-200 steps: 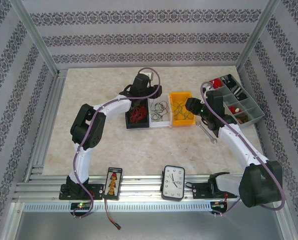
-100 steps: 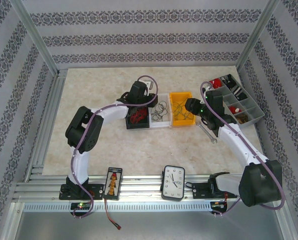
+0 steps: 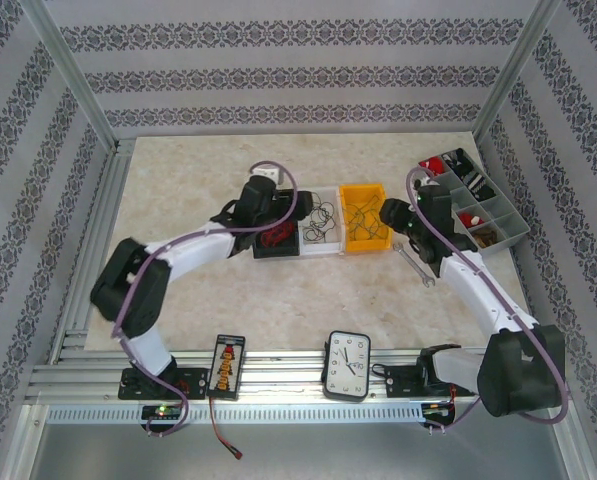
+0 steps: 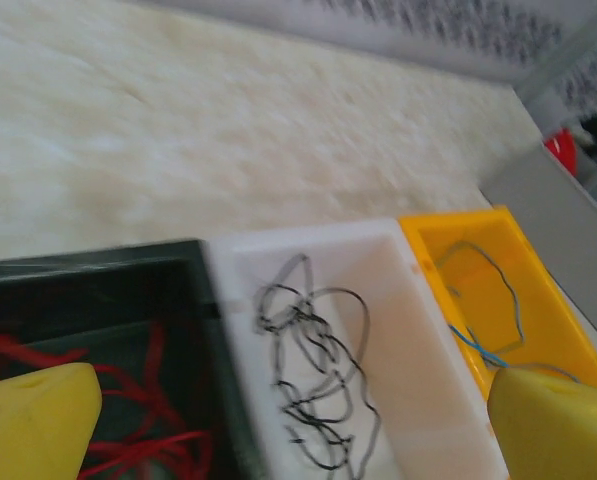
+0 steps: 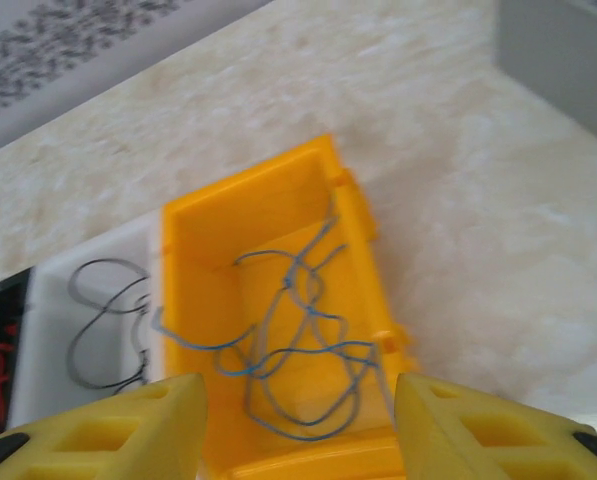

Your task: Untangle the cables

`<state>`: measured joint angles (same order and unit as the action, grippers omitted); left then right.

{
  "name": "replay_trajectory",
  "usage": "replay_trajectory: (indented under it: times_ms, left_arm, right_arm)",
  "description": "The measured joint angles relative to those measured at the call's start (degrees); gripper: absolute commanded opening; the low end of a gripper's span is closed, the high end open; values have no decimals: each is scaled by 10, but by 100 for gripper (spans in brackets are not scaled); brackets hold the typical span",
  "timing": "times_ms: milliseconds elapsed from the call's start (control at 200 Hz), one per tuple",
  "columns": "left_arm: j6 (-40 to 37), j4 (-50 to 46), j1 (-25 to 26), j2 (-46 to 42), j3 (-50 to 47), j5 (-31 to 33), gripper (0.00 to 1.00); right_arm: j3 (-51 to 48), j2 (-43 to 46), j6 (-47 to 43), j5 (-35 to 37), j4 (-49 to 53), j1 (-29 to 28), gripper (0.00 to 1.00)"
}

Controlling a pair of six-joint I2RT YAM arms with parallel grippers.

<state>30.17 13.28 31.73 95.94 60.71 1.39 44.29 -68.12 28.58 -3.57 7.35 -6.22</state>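
The cables lie sorted in three small bins side by side. Red cables (image 4: 128, 400) are in a black bin (image 4: 98, 255), black cables (image 4: 318, 370) in a white bin (image 4: 308, 235), and blue cables (image 5: 298, 330) in a yellow bin (image 5: 258, 200). My left gripper (image 4: 298, 430) is open above the black and white bins, with nothing between its yellow fingers (image 4: 33, 420). My right gripper (image 5: 303, 430) is open just above the near end of the yellow bin, empty. From above, the left gripper (image 3: 268, 215) hangs over the black bin (image 3: 276, 250). The right gripper (image 3: 388, 213) sits by the yellow bin (image 3: 363, 240).
A grey compartment organizer (image 3: 498, 235) with small parts stands at the right. A wrench (image 3: 415, 268) lies on the table under the right arm. A clock (image 3: 347, 365) and a black rectangular device (image 3: 226, 365) rest on the front rail.
My left arm has swung its elbow out to the left and lower, and its wrist has shifted left over the black bin. My right gripper has drawn slightly right, away from the yellow bin.
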Motion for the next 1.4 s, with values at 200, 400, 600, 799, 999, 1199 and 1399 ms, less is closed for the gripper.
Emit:
replay_trajectory:
  times_ms: [200, 400, 600, 799, 999, 1199, 1399]
  left_arm:
    - [-10, -41, -67, -191, -109, 152, 99]
    - [-39, -141, -227, -299, -195, 270, 99]
    - [-83, -153, -236, -256, -276, 367, 99]
    - [-122, -86, -236, -168, -296, 386, 99]
    - [-183, 64, -236, -152, -320, 355, 99]
    - [-251, 233, -238, -90, -333, 302, 99]
    - [-286, 313, -248, -74, -377, 222, 99]
  right_arm:
    - [-40, 10, -29, 80, -8, 44, 59]
    - [-119, -21, -111, 196, -126, 45, 69]
    - [-159, -108, -177, 264, -266, 35, 76]
    - [-191, -160, -235, 175, -443, 40, 98]
    - [-222, -188, -254, 76, -537, 64, 98]
    - [-222, -188, -259, 50, -559, 65, 98]
    - [-222, -188, -260, 41, -569, 64, 98]
